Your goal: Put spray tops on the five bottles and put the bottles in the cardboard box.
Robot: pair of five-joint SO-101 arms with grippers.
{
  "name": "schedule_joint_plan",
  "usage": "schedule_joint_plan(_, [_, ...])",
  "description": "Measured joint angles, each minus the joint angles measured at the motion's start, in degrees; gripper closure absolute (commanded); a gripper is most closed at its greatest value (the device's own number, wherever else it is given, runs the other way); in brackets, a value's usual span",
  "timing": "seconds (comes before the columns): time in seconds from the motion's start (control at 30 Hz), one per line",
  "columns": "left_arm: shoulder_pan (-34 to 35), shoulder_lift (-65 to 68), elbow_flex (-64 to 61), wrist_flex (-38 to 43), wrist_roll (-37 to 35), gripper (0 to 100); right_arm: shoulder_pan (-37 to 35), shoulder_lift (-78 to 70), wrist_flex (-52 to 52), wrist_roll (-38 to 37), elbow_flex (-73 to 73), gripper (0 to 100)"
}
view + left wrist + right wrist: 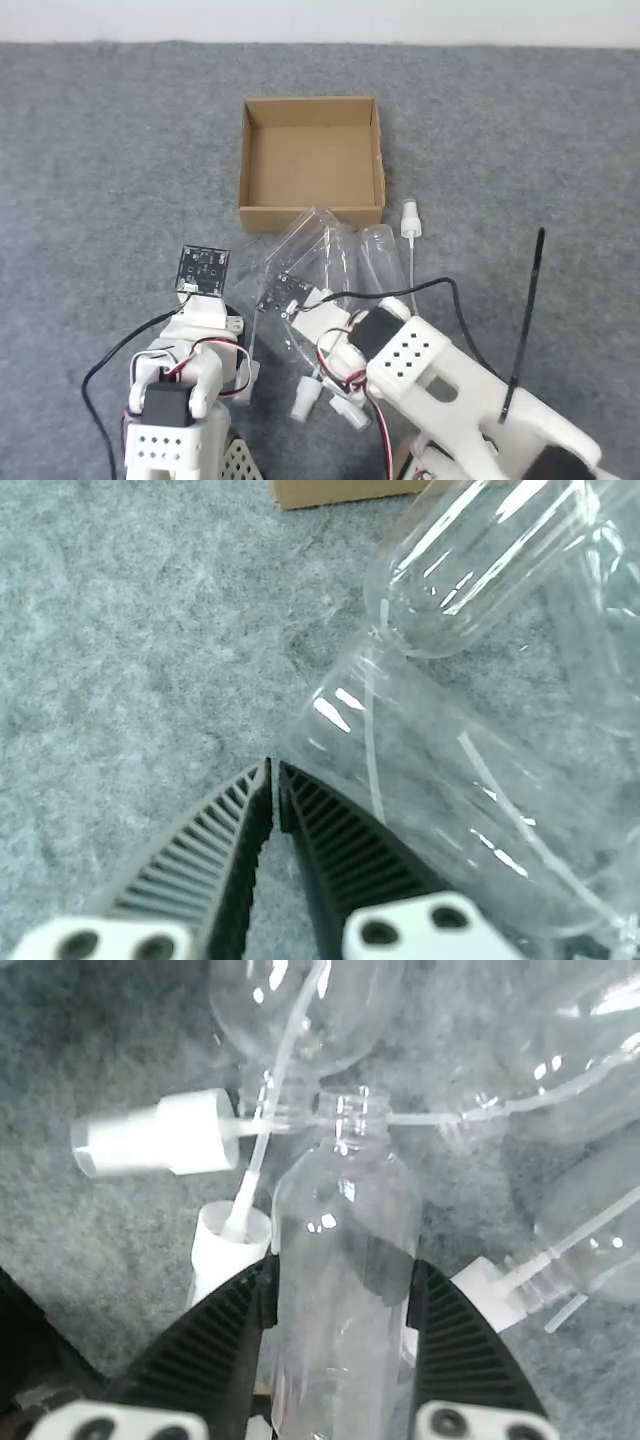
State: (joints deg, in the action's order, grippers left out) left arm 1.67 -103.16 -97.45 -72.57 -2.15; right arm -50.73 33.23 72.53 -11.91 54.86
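Now the right gripper (340, 1278) straddles 1 open-necked bottle (345, 1200); the left gripper (275, 778), closed and empty, hangs beside the other bottles (470, 570). Hold the bottle steady, neck clear, so a top (160, 1145) seats straight. Box (311, 212) stands open, upper centre of the high view.

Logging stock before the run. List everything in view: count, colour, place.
cardboard box: one, brown, open, beyond the bottles.
bottles: several, clear, heaped before the box.
open-necked bottle: one, clear, between the right fingers.
spray tops: at least three, white; one beside the heap, two near the right arm.
carpet: one, grey, under everything.
thin black strip: one, by the right arm.
left hand: one, shut, beside the heap.
right hand: one, part open around the open-necked bottle.
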Motion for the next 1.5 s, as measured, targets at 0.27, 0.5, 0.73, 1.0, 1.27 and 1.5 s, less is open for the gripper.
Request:
schedule_joint_plan(0.27, [0.0, 0.0, 0.0, 0.0, 0.0, 99, 4.2, 0.0, -2.5, 0.1, 1.0, 82.8])
schedule_joint_plan(0.5, [0.0, 0.0, 0.0, 0.0, 0.0, 99, 4.3, 1.3, -7.9, 0.1, 5.2, 83.3])
schedule_joint_plan(0.73, [0.0, 0.0, 0.0, 0.0, 0.0, 99, 4.3, 1.3, -8.3, 0.1, 5.3, 86.8])
schedule_joint_plan(1.0, [0.1, 0.0, 0.0, 0.0, 0.0, 99, 5.2, 1.3, -7.1, -2.5, 4.9, 97.2])
schedule_joint_plan(1.27, [0.0, 0.0, 0.0, 0.0, 0.0, 99, 5.0, 0.0, -0.4, -6.1, 1.8, 97.5])
schedule_joint_plan(1.5, [0.1, 0.0, 0.0, 0.0, 0.0, 99, 13.5, 0.0, 8.8, -6.2, -6.9, 97.4])
